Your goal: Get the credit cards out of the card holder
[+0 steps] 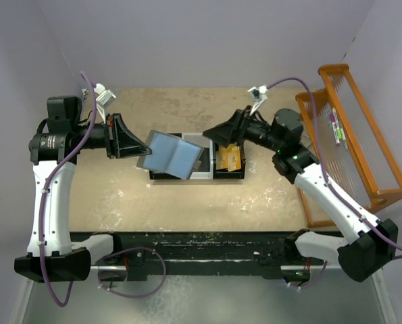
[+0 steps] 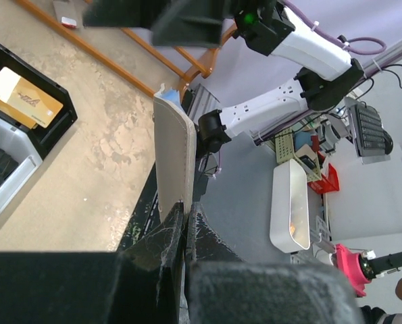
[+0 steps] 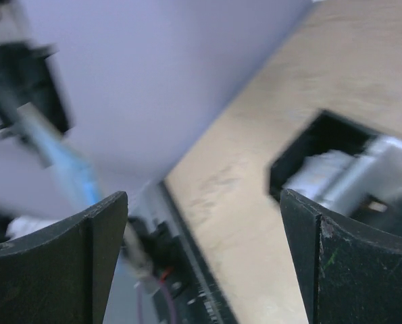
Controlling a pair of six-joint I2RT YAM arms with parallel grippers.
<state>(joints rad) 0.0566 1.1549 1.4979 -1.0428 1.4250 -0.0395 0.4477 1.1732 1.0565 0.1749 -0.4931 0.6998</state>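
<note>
L: my left gripper (image 2: 185, 217) clamped on the card holder (image 1: 174, 155) edge, holder open, held over left end of tray (image 1: 161, 177) | R: my right gripper (image 1: 213, 133) fingers wide, gripping nothing | gold card (image 1: 230, 159) in tray's right compartment, print unreadable

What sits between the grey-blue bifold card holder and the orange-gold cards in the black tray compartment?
In the top view, only the pale grey middle tray compartment lies between the card holder and the orange-gold cards.

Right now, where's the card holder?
Top view, left of centre: card holder pinched in the left claw, over the left end of the bin tray.
</note>
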